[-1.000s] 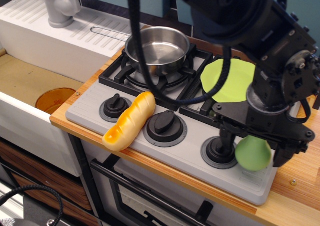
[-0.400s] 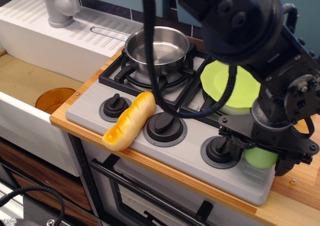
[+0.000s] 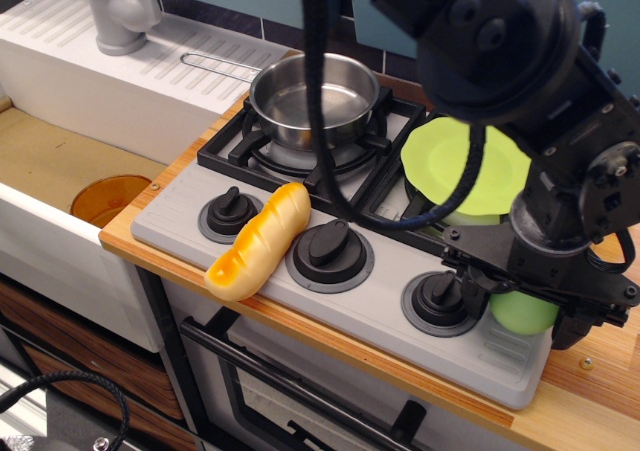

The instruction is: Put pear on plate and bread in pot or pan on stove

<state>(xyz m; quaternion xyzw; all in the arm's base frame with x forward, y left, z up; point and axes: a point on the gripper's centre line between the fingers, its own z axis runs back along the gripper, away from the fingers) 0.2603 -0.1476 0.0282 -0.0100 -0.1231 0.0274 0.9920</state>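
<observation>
The light-green pear sits on the right front corner of the grey stove, right of the right knob. My gripper is lowered over the pear, with its jaws open on either side of it. The lime-green plate lies on the right burner grate behind the gripper, partly hidden by the arm. The bread lies slanted on the stove front between the left and middle knobs. The steel pot stands empty on the back-left burner.
A black cable hangs from the arm across the pot and grate. An orange round dish lies in the sink at left, and a grey faucet stands behind it. The wooden counter edge is just right of the gripper.
The gripper has come down and slightly right over the pear, so most of the pear is now hidden between its fingers. Bread, pot and plate have not moved.
</observation>
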